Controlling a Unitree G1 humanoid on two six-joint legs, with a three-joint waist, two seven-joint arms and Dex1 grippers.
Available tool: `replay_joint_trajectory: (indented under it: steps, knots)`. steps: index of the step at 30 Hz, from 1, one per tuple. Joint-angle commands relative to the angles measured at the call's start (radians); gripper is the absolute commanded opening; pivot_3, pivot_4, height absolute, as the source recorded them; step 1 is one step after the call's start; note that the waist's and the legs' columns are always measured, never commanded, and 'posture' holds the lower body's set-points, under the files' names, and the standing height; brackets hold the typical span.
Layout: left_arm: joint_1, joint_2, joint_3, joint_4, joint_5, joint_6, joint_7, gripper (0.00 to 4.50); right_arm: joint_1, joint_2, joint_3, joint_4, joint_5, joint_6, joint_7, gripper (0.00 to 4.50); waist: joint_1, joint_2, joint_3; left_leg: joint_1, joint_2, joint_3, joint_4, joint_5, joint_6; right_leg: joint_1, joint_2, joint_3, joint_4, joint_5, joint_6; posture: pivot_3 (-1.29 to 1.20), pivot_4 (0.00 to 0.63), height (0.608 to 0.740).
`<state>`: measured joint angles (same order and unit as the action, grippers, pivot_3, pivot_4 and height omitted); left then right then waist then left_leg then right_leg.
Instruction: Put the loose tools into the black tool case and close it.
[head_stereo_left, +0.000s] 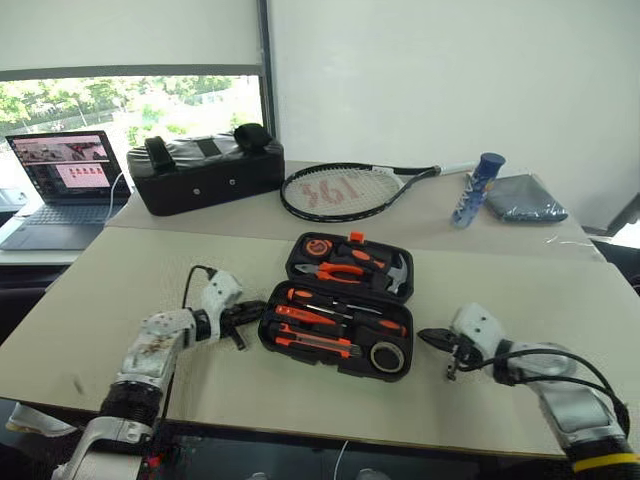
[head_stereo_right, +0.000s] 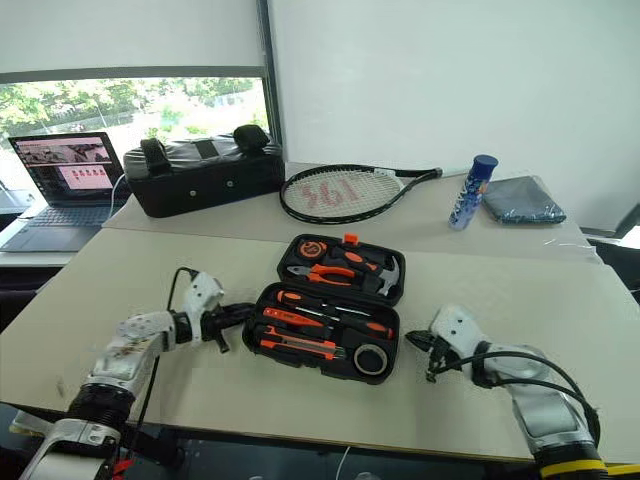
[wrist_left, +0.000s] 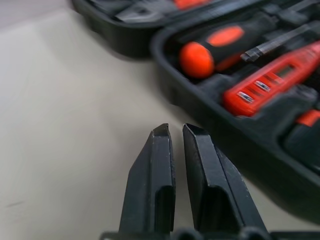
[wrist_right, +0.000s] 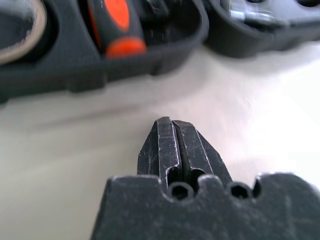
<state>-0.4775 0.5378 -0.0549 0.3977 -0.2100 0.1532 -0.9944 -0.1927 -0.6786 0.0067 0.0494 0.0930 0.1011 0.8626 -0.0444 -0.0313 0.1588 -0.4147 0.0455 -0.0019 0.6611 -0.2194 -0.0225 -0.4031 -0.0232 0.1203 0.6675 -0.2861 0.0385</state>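
The case (head_stereo_left: 345, 310) lies open on the table (head_stereo_left: 100, 290) between the two grippers, tools seated in its slots. The left gripper (wrist_left: 174, 131), fingers nearly pressed together on nothing, sits just beside the case's edge. The right gripper (wrist_right: 171, 121), pinched shut and empty, points at the opposite side. The wrist views cut off and blur most of the case.

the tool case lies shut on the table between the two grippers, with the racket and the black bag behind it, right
Not quite: the tool case lies open, its lid folded back and tools in their slots, as the left eye view shows. It does sit between the left gripper and right gripper, racket and black bag behind.
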Motion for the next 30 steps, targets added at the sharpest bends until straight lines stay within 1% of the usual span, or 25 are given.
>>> replay_joint_trajectory:
  steps: [1,4,10,13,16,21,25,27,30]
  knots:
    - [0.050,0.016,-0.050,-0.108,-0.015,0.024,-0.092,0.47,-0.019,0.011,0.020,-0.063,0.010,0.011,0.004,0.00,0.001,0.000,0.000,0.000,0.000,0.000,0.000,0.000,0.000,0.000,0.000,0.000,0.000,0.000,0.000,0.00,0.150,0.740]
    - [0.094,0.021,-0.052,-0.175,-0.053,0.021,-0.155,0.47,-0.005,0.005,0.036,-0.113,0.029,0.039,0.033,0.00,0.002,0.000,0.000,0.000,0.000,0.000,0.000,0.000,0.000,0.001,-0.001,0.000,-0.001,0.000,0.000,0.00,0.150,0.740]
    - [0.189,0.061,-0.045,-0.279,-0.056,0.041,-0.177,0.47,0.070,-0.033,0.052,-0.246,0.039,0.131,0.071,0.00,0.000,0.000,0.000,0.000,0.000,0.000,0.000,0.000,0.000,0.001,-0.001,0.000,-0.001,0.000,0.000,0.00,0.150,0.740]
    - [0.251,0.098,-0.053,-0.339,-0.042,0.051,-0.178,0.47,0.123,-0.062,0.056,-0.313,0.034,0.174,0.081,0.00,-0.002,0.001,0.000,0.000,0.000,0.000,0.000,0.000,0.000,0.001,0.000,0.000,-0.001,0.000,0.000,0.00,0.150,0.740]
    - [0.301,0.136,-0.029,-0.376,-0.045,0.084,-0.155,0.47,0.164,-0.090,0.027,-0.353,0.041,0.221,0.076,0.00,-0.001,0.001,0.000,0.002,0.000,0.000,0.000,0.000,0.000,0.002,0.000,0.000,-0.001,0.000,0.000,0.00,0.150,0.740]
    - [0.353,0.184,0.057,-0.363,-0.081,0.091,-0.133,0.47,0.212,-0.144,-0.056,-0.339,0.056,0.218,0.067,0.00,-0.001,0.001,0.000,0.012,0.000,0.001,0.000,0.000,0.000,0.013,-0.001,0.000,-0.003,-0.001,0.001,0.00,0.150,0.740]
    - [0.303,0.174,0.109,-0.298,-0.095,0.086,-0.079,0.47,0.194,-0.134,-0.089,-0.318,0.062,0.207,0.031,0.00,-0.003,0.000,0.000,0.015,0.001,0.001,0.000,0.000,0.000,0.014,0.000,0.001,-0.003,-0.003,0.005,0.00,0.150,0.740]
    - [0.251,0.152,0.114,-0.262,-0.088,0.074,-0.041,0.47,0.164,-0.116,-0.084,-0.303,0.052,0.205,0.004,0.00,-0.002,0.000,0.000,0.015,0.001,0.001,0.000,0.000,0.000,0.014,0.001,0.001,-0.003,-0.004,0.005,0.00,0.150,0.740]
    - [0.147,0.091,0.108,-0.202,-0.076,0.075,0.042,0.47,0.100,-0.081,-0.061,-0.254,0.020,0.180,-0.047,0.00,0.001,0.000,0.000,0.014,0.001,0.001,0.000,0.000,0.000,0.014,0.000,0.001,-0.003,-0.003,0.005,0.00,0.150,0.740]
